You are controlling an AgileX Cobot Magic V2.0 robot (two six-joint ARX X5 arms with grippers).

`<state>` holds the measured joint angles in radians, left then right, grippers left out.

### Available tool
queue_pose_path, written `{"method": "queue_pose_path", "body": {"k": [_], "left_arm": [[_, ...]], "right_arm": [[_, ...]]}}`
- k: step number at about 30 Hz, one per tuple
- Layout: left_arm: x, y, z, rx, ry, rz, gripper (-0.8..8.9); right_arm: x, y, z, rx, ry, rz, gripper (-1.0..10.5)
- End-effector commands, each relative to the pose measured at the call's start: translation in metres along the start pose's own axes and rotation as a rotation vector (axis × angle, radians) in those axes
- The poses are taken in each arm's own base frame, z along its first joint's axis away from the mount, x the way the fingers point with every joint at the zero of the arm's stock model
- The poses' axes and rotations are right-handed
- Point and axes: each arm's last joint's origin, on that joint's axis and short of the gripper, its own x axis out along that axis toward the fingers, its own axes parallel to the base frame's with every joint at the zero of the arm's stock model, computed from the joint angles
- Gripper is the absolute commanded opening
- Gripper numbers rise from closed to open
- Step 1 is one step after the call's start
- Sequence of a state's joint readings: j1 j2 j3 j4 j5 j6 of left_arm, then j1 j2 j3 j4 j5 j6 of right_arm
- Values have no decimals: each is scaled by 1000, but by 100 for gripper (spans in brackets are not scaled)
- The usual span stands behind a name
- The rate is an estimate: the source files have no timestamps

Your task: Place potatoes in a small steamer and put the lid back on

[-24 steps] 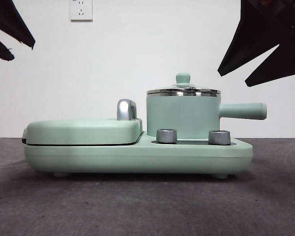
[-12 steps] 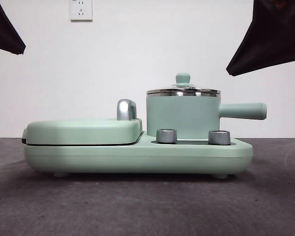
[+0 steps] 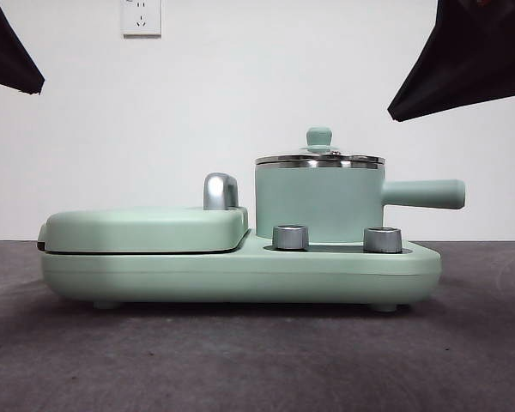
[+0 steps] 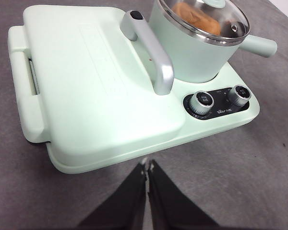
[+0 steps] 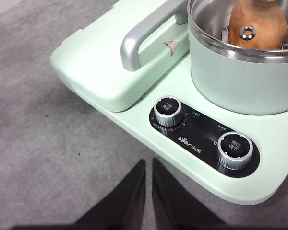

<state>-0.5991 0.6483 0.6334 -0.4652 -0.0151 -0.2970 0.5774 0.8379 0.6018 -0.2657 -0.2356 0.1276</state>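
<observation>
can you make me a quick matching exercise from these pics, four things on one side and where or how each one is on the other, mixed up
Things:
1. orange-brown lumpy potato
2. round clear glass lid with mint knob
3. two silver dials
4. left gripper of two black jaws

Places or states:
A. closed on the small mint green steamer pot
B. shut, holding nothing, over the grey table
C. inside the pot, seen through glass
D. on a black panel in front of the pot

Pairs: 1-C, 2-A, 3-D, 4-B
</observation>
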Motion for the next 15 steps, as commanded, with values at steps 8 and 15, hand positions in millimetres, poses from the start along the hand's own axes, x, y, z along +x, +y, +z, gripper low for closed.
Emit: {"method": "queue_pose_path", "body": {"k": [8,15], "left_arm": [[-5,41,-47,94,-294,195,7],[-1,76,-98,14,-384,443,7]], "right_arm": [[0,2,3,-6,-13,9,20],[0,2,3,-6,-13,9,20]]}}
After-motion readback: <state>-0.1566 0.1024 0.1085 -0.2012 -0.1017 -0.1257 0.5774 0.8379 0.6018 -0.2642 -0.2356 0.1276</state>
